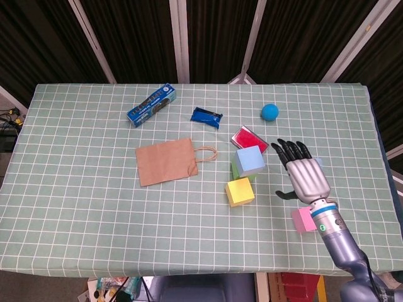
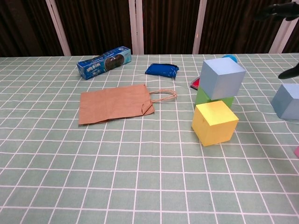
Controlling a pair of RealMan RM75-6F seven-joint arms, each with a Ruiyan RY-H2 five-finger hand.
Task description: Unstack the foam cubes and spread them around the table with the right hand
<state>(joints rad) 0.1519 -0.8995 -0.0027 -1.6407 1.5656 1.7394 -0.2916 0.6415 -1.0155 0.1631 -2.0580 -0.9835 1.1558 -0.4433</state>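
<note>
right robot hand (image 1: 305, 175): empty, fingers spread, raised right of stack | stack: light blue cube (image 1: 250, 160) on green cube (image 2: 211, 98), left to do | placed: yellow cube (image 1: 240, 191), pink cube (image 1: 303, 219), grey-blue cube (image 2: 287, 101) apart on surface (image 1: 75, 189)

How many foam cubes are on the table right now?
5: a light blue foam cube stacked on a green foam cube, a yellow foam cube just in front, a grey-blue foam cube partly behind the right robot hand, and a pink foam cube near its wrist.
</note>
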